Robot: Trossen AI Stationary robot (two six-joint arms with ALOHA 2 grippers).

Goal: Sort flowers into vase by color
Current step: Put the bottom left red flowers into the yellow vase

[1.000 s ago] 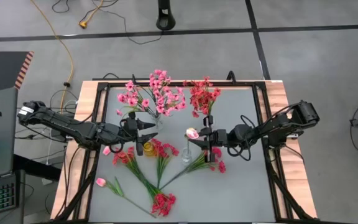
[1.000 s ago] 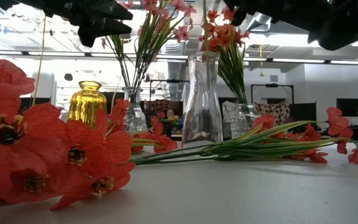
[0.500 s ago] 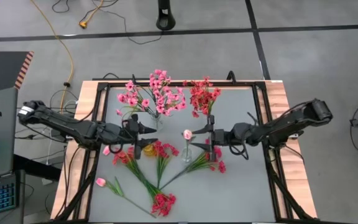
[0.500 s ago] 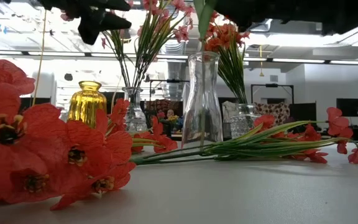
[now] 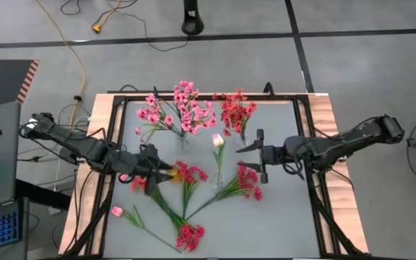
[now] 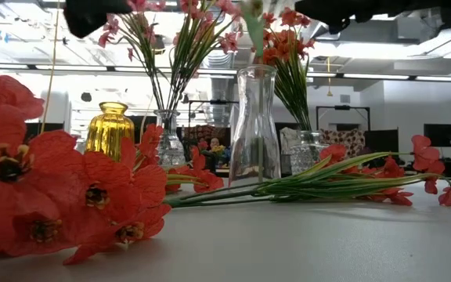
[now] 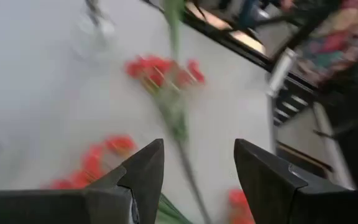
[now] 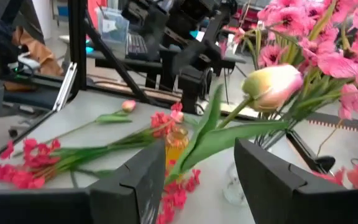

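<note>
Right gripper [image 5: 258,150] part open at 3 o'clock of tulip [image 5: 217,140] in clear vase [image 6: 254,125]; top-heavy stem may tip it; left gripper [image 7: 197,163] open

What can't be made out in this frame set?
- Left wrist view: motion blur smears the red flower sprigs on the table.
- Low view: both arms are cut off by the top edge; the pale pink tulip bud in the clear glass vase is out of frame there.
- High view: the small yellow glass bottle is mostly hidden by the left gripper.
</note>
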